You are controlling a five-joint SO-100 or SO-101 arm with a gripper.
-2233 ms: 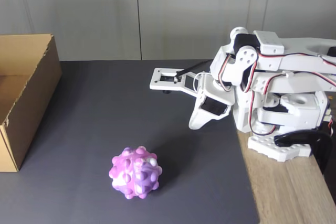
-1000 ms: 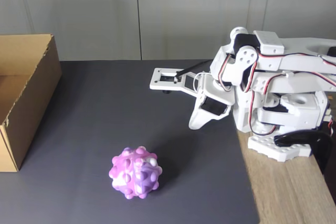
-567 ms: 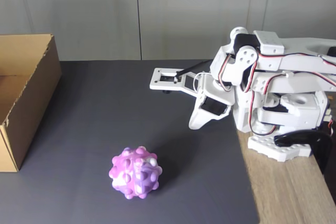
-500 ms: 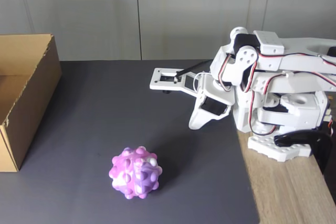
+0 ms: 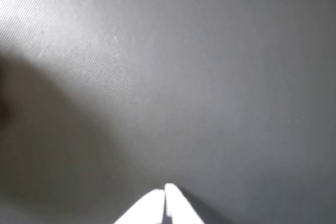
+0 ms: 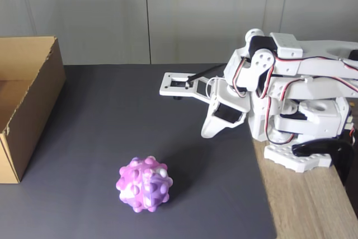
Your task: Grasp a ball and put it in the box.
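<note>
Nothing has moved. The gripper (image 5: pixel 165 188) hangs closed and empty over the mat (image 6: pixel 112 121). The ball (image 6: pixel 144 184) lies apart from the box (image 6: pixel 33 104).

A hobby or office workbench is suggested: a dark grey mat (image 6: pixel 112 116) is laid over a wooden desktop (image 6: pixel 313 205), seen at 4 o'clock in the fixed view, and plain grey wall panels (image 6: pixel 145 15) are seen behind at 12 o'clock. Nothing more specific can be told.
</note>
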